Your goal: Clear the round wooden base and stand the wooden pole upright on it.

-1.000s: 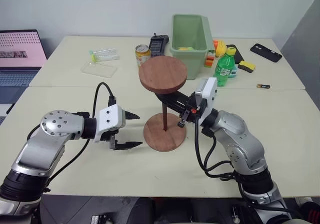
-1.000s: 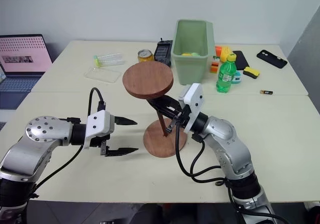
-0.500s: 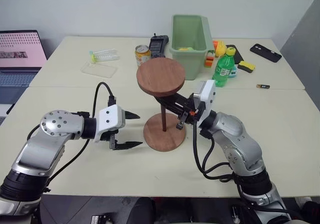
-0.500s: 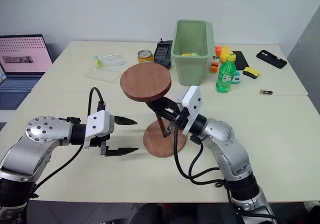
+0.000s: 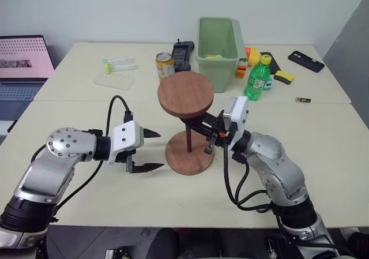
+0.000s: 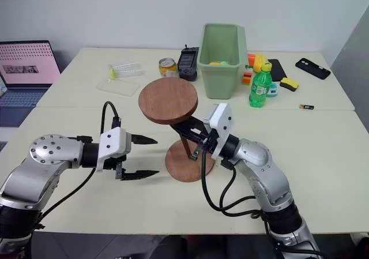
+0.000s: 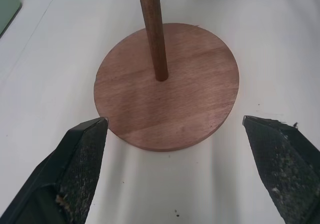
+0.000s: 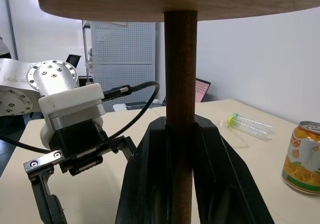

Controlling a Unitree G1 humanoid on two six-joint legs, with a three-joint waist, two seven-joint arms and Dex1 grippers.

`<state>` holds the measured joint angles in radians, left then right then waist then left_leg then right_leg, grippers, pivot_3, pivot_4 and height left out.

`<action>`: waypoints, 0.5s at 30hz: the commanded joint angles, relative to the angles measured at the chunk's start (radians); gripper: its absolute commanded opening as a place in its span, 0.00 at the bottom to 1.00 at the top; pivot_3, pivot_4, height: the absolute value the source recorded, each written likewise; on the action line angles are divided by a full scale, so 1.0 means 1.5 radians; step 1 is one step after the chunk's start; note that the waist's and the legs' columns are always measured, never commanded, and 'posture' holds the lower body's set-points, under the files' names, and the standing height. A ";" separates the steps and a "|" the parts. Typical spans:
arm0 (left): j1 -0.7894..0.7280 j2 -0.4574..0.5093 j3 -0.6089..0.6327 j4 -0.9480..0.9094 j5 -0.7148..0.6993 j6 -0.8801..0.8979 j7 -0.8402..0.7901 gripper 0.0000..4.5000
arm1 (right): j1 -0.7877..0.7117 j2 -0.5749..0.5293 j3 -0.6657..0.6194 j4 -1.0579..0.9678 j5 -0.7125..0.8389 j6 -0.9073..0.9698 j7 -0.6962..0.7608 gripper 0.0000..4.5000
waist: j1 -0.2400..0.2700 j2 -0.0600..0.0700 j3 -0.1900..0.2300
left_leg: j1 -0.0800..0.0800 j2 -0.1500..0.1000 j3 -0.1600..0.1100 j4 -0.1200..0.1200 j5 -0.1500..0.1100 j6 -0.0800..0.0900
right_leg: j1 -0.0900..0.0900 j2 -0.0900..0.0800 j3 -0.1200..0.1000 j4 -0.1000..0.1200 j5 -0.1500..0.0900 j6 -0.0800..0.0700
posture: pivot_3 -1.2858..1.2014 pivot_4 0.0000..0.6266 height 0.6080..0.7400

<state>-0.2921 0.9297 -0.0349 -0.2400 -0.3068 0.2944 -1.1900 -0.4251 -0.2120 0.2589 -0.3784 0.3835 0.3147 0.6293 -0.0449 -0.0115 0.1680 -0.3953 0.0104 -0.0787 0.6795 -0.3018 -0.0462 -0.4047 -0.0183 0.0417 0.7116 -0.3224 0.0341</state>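
From the head, the pole [image 5: 189, 133] stands upright on the base [image 5: 188, 156] mid-bench, the right gripper [image 5: 199, 122] clamped on it from 3 o'clock. In the left wrist view, the left gripper [image 7: 182, 174] gapes wide, just beside the base. The right wrist view shows black fingers [image 8: 212, 171] hugging the pole.

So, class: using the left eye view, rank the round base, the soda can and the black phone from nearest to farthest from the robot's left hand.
1. Round base, just beside the left hand.
2. Soda can, farther back on the table.
3. Black phone, far right corner.
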 commanded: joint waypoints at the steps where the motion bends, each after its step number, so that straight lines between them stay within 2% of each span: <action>1: -0.009 -0.001 0.006 -0.010 -0.002 -0.008 -0.001 1.00 | 0.006 0.002 0.024 0.033 -0.025 0.029 -0.011 0.05 | 0.000 0.000 0.000 | 0.000 0.000 0.000 0.000 0.000 0.000 | 0.000 0.000 0.000 0.000 0.000 0.000 | 0.52 0.24 1.00; 11: -0.005 0.000 0.009 -0.013 -0.002 -0.004 0.000 1.00 | 0.018 -0.013 0.029 0.112 -0.064 0.010 -0.015 0.05 | 0.000 0.000 -0.003 | 0.003 0.000 0.000 0.000 0.000 0.000 | 0.003 0.000 0.000 0.000 0.000 0.000 | 0.52 0.24 1.00; 15: -0.001 0.002 0.011 -0.018 -0.004 -0.001 0.002 1.00 | 0.033 -0.025 0.034 0.120 -0.073 0.005 -0.012 0.05 | 0.003 0.000 -0.003 | 0.012 0.000 -0.001 -0.002 0.000 0.000 | 0.013 0.001 -0.001 -0.003 -0.001 0.000 | 0.52 0.24 1.00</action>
<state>-0.2911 0.9268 -0.0350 -0.2430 -0.3069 0.2962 -1.1893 -0.4291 -0.2068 0.2805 -0.2926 0.3356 0.2757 0.6083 -0.0404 -0.0118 0.1630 -0.3738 0.0103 -0.0798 0.6760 -0.3022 -0.0454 -0.3820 -0.0157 0.0406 0.7058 -0.3232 0.0335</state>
